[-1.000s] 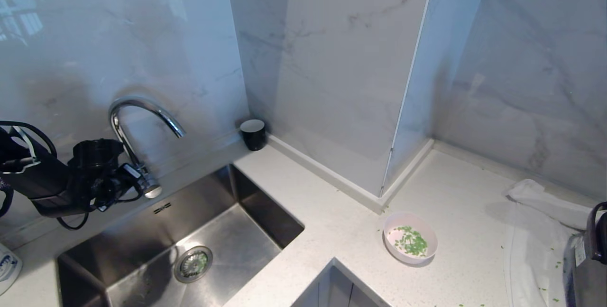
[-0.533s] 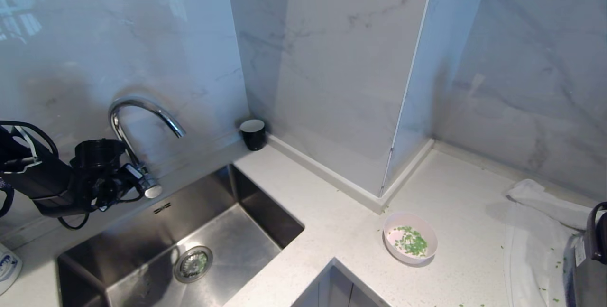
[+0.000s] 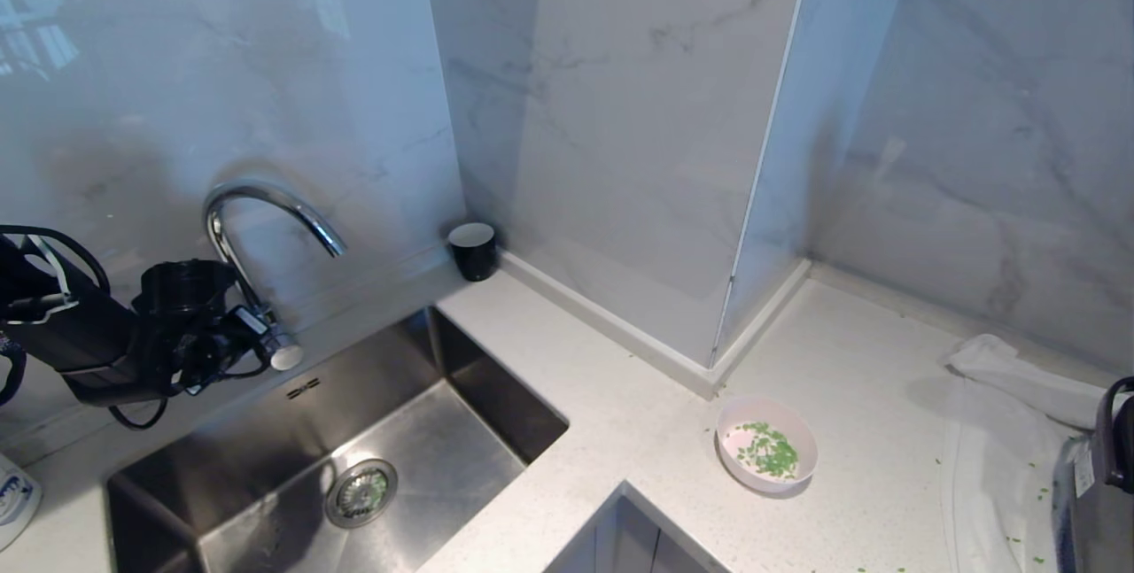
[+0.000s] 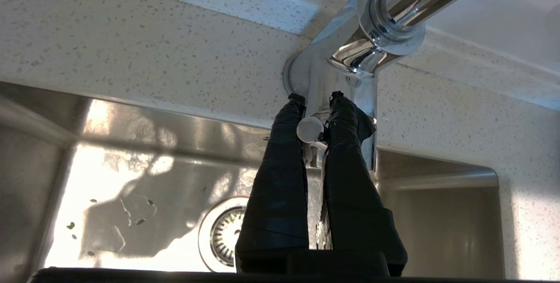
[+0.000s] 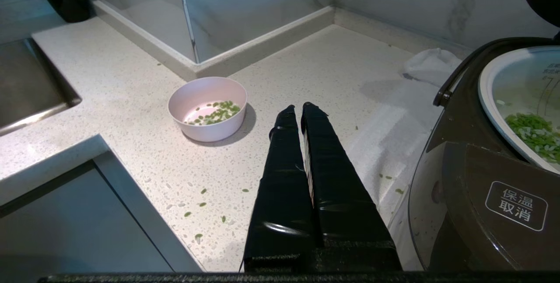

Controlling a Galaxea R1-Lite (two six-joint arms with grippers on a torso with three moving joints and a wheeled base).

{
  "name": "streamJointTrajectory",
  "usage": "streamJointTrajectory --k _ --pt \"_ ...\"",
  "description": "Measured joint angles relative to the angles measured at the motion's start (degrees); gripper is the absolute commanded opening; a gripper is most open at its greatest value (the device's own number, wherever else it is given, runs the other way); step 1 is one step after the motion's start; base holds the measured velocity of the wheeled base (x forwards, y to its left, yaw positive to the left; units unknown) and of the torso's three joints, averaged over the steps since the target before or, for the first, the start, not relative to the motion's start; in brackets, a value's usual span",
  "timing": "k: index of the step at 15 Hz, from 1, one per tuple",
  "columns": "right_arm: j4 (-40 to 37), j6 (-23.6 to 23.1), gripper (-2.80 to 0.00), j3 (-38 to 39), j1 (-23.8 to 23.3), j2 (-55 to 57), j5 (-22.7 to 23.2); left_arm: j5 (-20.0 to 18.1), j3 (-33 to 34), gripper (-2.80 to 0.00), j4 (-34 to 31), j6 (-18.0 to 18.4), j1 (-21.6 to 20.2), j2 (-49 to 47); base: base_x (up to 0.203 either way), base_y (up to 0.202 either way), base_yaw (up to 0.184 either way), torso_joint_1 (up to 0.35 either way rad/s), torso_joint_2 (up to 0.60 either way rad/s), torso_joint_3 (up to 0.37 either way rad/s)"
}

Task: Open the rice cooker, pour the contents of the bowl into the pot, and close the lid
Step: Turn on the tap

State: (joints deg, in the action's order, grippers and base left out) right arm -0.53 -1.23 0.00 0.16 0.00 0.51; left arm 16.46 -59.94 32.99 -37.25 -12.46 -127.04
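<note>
At about eight o'clock in the head view, the left gripper (image 4: 313, 99) is over the back edge of the steel sink (image 3: 266, 467); its black fingers are clamped on the thin chrome lever (image 4: 309, 129) of the curved chrome faucet (image 3: 257, 201). The right gripper (image 5: 297, 110) hangs above the white speckled countertop (image 3: 620, 414) with its fingers pressed together and nothing between them.

Near the front, at about five o'clock, the small pale pink bowl (image 3: 765, 456) stands upright on the countertop, with some bright green chopped bits (image 3: 772, 454) inside. More green bits lie scattered on the counter around it. At about four o'clock, at the frame edge, stands the large dark brown boxy rice cooker (image 5: 481, 178), well apart from the bowl. Its round white inner pot (image 5: 490, 99) is uncovered and has green bits in it. A white cloth (image 3: 1019, 414) lies under and beside the cooker.

Far back, at about nine o'clock, a small black cup (image 3: 472, 250) stands in the corner by the marble wall.
</note>
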Motion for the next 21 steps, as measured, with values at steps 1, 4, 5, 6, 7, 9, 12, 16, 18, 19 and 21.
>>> streamJointTrajectory --k 1,4,5,6,7,9,12,16,18,19,21 --pt "0.0 0.0 -2.80 0.0 0.0 0.0 0.0 0.0 0.1 -2.80 0.0 0.0 0.0 0.0 0.000 0.000 0.000 0.000 0.00 0.000" --pt "0.0 0.0 -2.80 0.0 0.0 0.0 0.0 0.0 0.3 -2.80 0.0 0.2 0.1 0.0 0.000 0.000 0.000 0.000 0.00 0.000" --pt "0.0 0.0 -2.80 0.0 0.0 0.0 0.0 0.0 0.4 -2.80 0.0 0.1 0.1 0.1 0.000 0.000 0.000 0.000 0.00 0.000" --pt "0.0 0.0 -2.80 0.0 0.0 0.0 0.0 0.0 0.5 -2.80 0.0 0.2 0.3 0.1 0.000 0.000 0.000 0.000 0.00 0.000" --pt "0.0 0.0 -2.80 0.0 0.0 0.0 0.0 0.1 0.6 -2.80 0.0 0.2 0.5 0.1 0.000 0.000 0.000 0.000 0.00 0.000" --pt "0.0 0.0 -2.80 0.0 0.0 0.0 0.0 0.1 0.8 -2.80 0.0 0.2 0.7 0.2 0.000 0.000 0.000 0.000 0.00 0.000" --pt "0.0 0.0 -2.80 0.0 0.0 0.0 0.0 0.0 0.9 -2.80 0.0 0.2 0.7 0.2 0.000 0.000 0.000 0.000 0.00 0.000" --pt "0.0 0.0 -2.80 0.0 0.0 0.0 0.0 0.1 0.6 -2.80 -0.1 0.2 0.7 0.2 0.000 0.000 0.000 0.000 0.00 0.000" --pt "0.0 0.0 -2.80 0.0 0.0 0.0 0.0 1.2 0.2 -2.80 -0.1 0.2 0.7 0.0 0.000 0.000 0.000 0.000 0.00 0.000" --pt "0.0 0.0 -2.80 0.0 0.0 0.0 0.0 1.5 0.1 -2.80 -0.1 0.2 0.7 -0.1 0.000 0.000 0.000 0.000 0.00 0.000" --pt "0.0 0.0 -2.80 0.0 0.0 0.0 0.0 1.5 0.0 0.00 -0.4 0.3 0.8 -0.3 0.000 0.000 0.000 0.000 0.00 0.000"
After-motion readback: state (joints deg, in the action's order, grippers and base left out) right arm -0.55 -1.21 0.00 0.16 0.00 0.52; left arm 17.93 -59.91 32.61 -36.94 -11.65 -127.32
